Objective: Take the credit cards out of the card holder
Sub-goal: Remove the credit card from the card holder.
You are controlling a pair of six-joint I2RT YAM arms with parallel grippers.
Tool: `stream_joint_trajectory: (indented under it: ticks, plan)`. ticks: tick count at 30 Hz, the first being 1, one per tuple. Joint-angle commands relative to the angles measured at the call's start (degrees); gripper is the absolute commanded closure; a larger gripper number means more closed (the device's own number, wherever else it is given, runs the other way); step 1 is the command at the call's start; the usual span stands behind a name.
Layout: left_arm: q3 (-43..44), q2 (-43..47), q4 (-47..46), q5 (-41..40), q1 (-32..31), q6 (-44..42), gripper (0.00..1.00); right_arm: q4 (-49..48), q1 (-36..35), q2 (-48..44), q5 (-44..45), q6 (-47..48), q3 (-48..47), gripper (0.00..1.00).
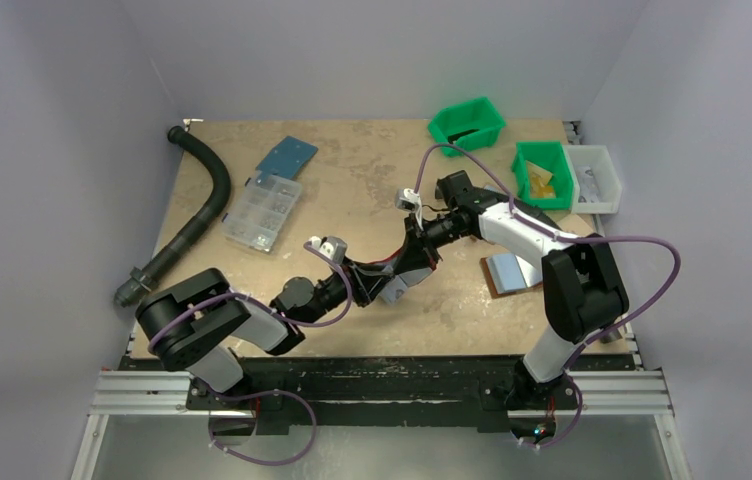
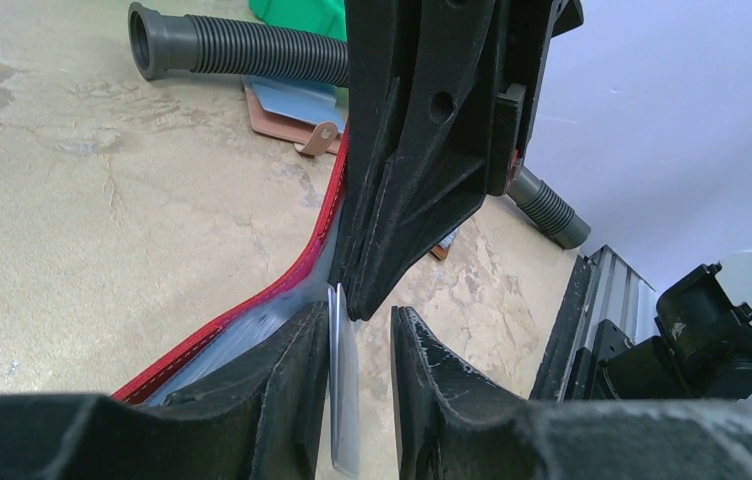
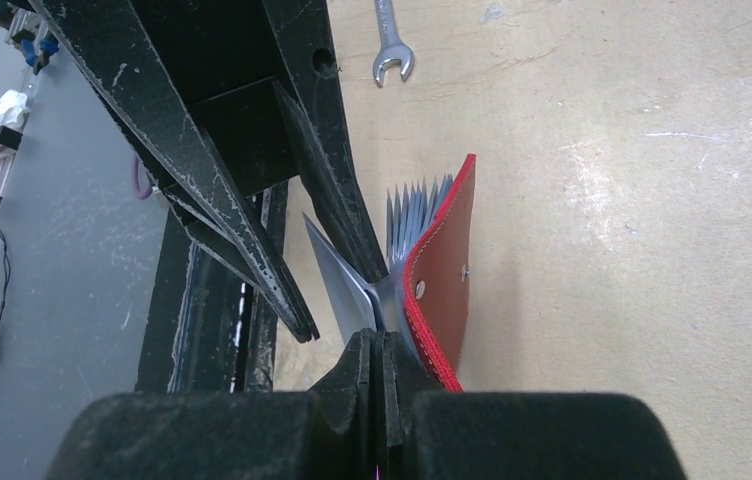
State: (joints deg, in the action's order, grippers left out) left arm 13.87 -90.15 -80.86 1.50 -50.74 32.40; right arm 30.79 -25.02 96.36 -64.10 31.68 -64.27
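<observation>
Looking from the left wrist: left gripper (image 2: 357, 315) at the bottom edge, fingers parted a little, thin pale blue-grey credit card (image 2: 344, 400) standing edge-on in the gap, close against one finger and clear of the other. Just above it, right gripper (image 2: 360, 295) pointing down, closed, tip meeting the card's upper end. Dark red stitched bifold card holder (image 2: 252, 320) curving away beside that tip, shiny pale lining showing, far half hidden behind the black fingers. Beyond the card holder, dark grey ribbed hose (image 2: 242, 45), flat brown folder with pale blue inside (image 2: 292, 110) partly covered by the right gripper, and a green plastic bin (image 2: 302, 12) cut off by the frame.

Turning to the right wrist: right gripper pinched tight on the card holder's pale inner leaves; card's end perhaps caught too, impossible to tell. Card slanting away from the pinch, between the left gripper's two black fingers. Beside it, fanned pale pocket edges against the upright red cover. Beyond the card holder, silver open-ended spanner (image 3: 389, 45), any marking too small to read.

Viewing from above: both grippers meeting over the card holder, almost wholly hidden under them. Far left of the card holder, clear plastic compartment box (image 1: 262, 212), contents too small to make out, and a blue flat rectangular sheet (image 1: 287, 157); far right, white plastic bin (image 1: 592, 178).
</observation>
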Motion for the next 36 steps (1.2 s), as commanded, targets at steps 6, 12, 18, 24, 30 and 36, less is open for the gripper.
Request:
stream_joint_trajectory:
  ticks: [6,12,18,24,30,36]
  plan:
    - [-0.56,2.93,-0.68,2.4,0.38,0.46,0.69,-1.16,0.48,-1.17,-1.72,-0.48,0.11,1.0]
    - [-1.06,3.57,2.05,2.51,0.47,0.05,0.72,-1.68,0.75,-1.77,-1.38,-0.55,0.37,1.0]
    - [-1.65,3.55,2.91,2.59,0.55,-0.23,0.74,-1.72,1.02,-1.79,-1.21,-0.5,0.53,1.0]
    - [-1.56,3.49,4.34,2.85,0.73,-0.73,0.79,-1.69,1.02,-1.73,-0.87,-0.37,0.55,1.0]
    - [-1.41,3.07,5.01,3.54,1.08,-0.97,1.0,-1.53,1.02,-1.81,-0.77,-0.05,0.55,1.0]
    - [-1.56,2.98,3.47,5.38,1.2,-1.78,1.0,2.79,1.03,-0.38,-2.38,3.81,-0.7,0.95]
